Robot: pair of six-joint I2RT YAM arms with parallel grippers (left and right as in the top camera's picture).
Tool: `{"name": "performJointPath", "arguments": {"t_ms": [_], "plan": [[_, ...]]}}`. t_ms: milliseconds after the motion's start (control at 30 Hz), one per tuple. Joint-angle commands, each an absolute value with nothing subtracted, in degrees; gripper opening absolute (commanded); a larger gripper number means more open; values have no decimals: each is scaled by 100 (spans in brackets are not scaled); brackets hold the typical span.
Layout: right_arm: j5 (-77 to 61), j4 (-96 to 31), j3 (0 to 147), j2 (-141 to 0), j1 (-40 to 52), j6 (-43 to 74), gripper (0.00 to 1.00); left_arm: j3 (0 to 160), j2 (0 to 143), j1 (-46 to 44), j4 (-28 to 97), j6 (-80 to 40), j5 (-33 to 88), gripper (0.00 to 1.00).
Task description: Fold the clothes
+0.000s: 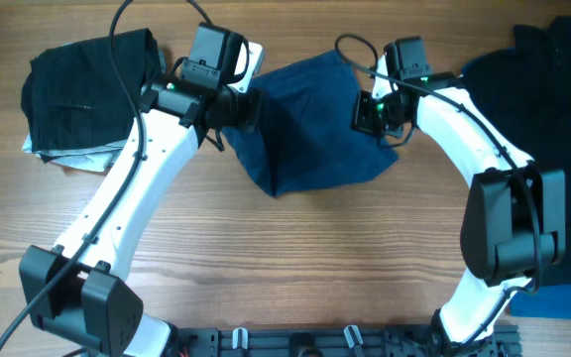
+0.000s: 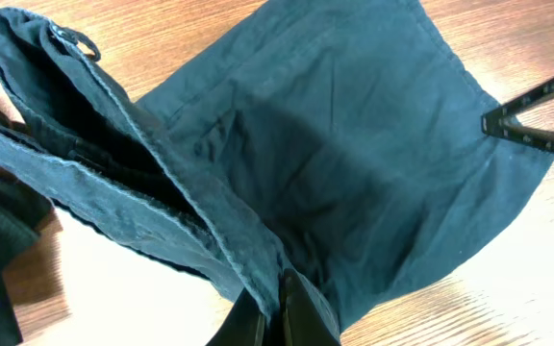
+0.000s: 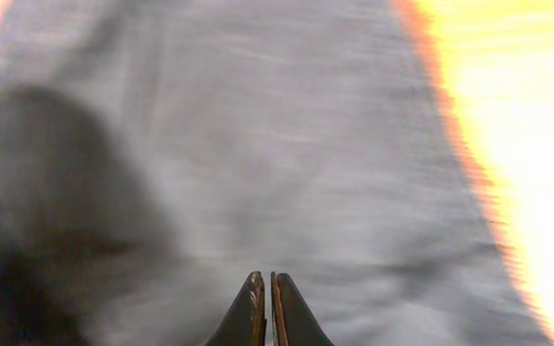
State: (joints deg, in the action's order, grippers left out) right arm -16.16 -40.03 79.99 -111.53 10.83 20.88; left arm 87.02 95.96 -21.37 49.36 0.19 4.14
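At the middle of the wooden surface (image 1: pixel 295 258), a navy blue woven cloth garment (image 1: pixel 310 124) hangs loosely from the left hand, its lower corner resting on the wood. The left hand (image 1: pixel 238 107) sits at the garment's left edge, its fingers pressed together and pinching a seamed fold of the fabric. The right hand (image 1: pixel 370 114) is at the right edge, shut but empty just above the cloth. A folded black garment (image 1: pixel 82 84) lies far left, well apart, and a dark garment with a pale logo (image 1: pixel 553 109) lies far right.
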Motion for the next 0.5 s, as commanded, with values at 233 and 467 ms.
{"name": "performJointPath", "arguments": {"t_ms": [233, 467], "plan": [[23, -3828, 7238, -11306, 976, 1806, 4, 8875, 9450, -2434, 4578, 128, 725, 4], [64, -3459, 6836, -11306, 965, 1863, 4, 8875, 9450, -2486, 4525, 132, 716, 4]]}}
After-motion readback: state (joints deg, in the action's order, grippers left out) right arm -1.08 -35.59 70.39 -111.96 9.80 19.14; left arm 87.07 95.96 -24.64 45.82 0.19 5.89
